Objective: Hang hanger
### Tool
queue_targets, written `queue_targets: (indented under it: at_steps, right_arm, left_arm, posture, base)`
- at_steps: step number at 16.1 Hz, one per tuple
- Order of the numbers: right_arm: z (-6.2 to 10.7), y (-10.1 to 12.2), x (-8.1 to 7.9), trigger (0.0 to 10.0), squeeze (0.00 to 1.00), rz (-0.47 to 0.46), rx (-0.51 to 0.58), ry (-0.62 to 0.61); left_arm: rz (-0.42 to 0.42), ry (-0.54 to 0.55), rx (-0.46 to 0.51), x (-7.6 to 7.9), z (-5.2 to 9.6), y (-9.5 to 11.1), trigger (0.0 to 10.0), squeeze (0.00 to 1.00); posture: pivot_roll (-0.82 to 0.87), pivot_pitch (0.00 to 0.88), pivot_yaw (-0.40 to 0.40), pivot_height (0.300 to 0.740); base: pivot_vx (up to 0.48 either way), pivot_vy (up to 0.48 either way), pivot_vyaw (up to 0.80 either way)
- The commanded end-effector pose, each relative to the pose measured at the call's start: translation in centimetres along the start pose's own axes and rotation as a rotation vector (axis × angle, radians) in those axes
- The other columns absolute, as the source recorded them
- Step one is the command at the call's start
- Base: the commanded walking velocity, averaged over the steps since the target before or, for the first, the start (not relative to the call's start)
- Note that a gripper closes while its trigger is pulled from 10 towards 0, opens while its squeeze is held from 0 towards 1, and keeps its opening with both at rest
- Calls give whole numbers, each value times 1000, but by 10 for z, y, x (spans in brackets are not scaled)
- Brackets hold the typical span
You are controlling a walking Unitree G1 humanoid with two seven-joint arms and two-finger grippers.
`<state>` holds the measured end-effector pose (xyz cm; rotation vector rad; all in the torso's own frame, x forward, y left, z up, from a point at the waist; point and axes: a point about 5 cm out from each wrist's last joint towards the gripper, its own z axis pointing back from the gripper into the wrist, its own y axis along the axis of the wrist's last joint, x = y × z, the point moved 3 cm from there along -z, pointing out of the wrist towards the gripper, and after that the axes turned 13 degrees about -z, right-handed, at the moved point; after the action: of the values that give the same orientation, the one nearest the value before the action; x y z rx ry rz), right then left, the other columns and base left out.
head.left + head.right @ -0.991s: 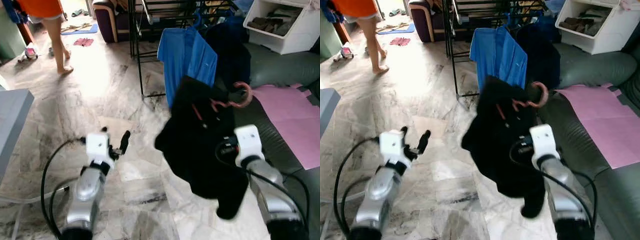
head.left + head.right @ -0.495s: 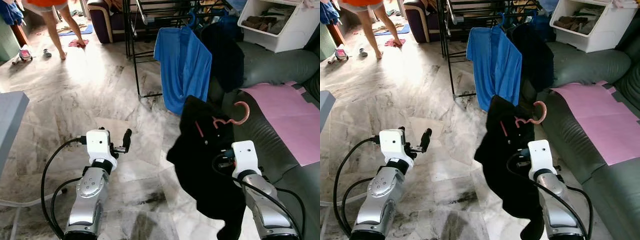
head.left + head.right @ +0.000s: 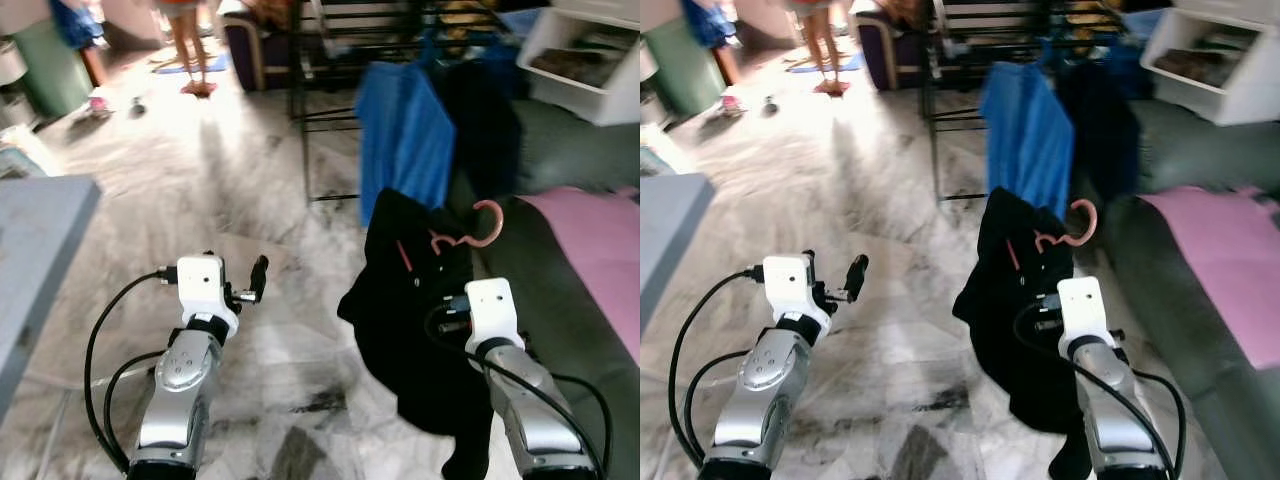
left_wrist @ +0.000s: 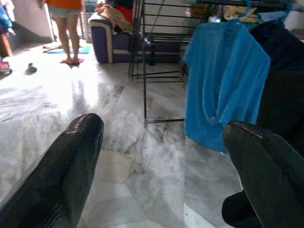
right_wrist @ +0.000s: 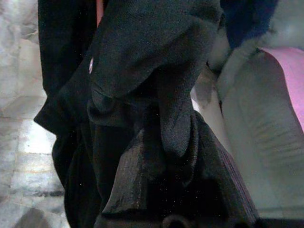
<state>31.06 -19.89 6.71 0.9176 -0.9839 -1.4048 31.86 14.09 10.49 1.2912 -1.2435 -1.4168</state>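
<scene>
Since the earlier frames the whole scene has been shifted sideways by a turn of the camera, so that the grey table [image 3: 35,215] is seen more fully on the left and the person [image 3: 188,40] nearer the top centre; the black garment has been kept in much the same place before the right arm. A black drying rack [image 3: 330,60] is seen ahead, with a blue shirt [image 3: 400,130] and a dark garment [image 3: 490,125] hung on it, beside a grey sofa [image 3: 585,150] bearing a pink mat [image 3: 600,250]. The black garment [image 3: 420,300] is carried on a pink hanger [image 3: 470,230], whose hook is seen raised above the collar, well short of the rack. The right gripper [image 5: 166,156] is closed on a fold of the cloth, possibly with the hanger beneath, though that is hidden. The left gripper [image 4: 161,156] is held wide open and empty over the marble floor [image 3: 200,200]. The cloth is judged soft, light and liable to slide, the hanger stiff; hold would best be taken near the hanger's neck.
</scene>
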Motion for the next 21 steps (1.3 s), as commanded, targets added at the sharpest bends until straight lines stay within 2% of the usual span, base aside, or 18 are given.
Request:
queue_targets:
  at_steps: [1,3,11,14,15,17,21]
  right_arm:
    - [-2,21,-3,10000,0,-3,67,11]
    - [-2,21,-5,10000,0,1,67,13]
    - [-1,16,4,10000,0,-7,61,-59]
    - [0,8,-1,10000,0,-19,37,-40]
    - [-1,5,-6,10000,0,-31,28,-19]
    - [1,2,-9,10000,0,1,39,-6]
    - [12,-14,-7,10000,0,-32,37,8]
  left_arm:
    - [-5,-3,-2,-1,1,1,10000,0]
    - [-7,-4,-4,-2,1,1,10000,0]
    - [-26,11,-16,2,1,-1,10000,0]
    - [-69,90,-42,-12,1,-8,10000,0]
    - [-109,146,-67,-18,1,-13,10000,0]
    - [-149,224,-82,-28,7,-17,10000,0]
    - [-179,282,-132,-47,35,-36,10000,0]
  posture:
    - [-57,40,-2,740]
    - [-57,37,-3,740]
    - [-56,19,5,740]
    - [-45,0,-7,740]
    - [-33,0,-18,740]
    - [-17,0,-33,740]
    - [25,0,-48,740]
  base:
    - [405,0,594]
    - [418,0,534]
    - [434,0,0]
    - [410,0,0]
    - [0,0,0]
    - [0,0,0]
    - [0,0,0]
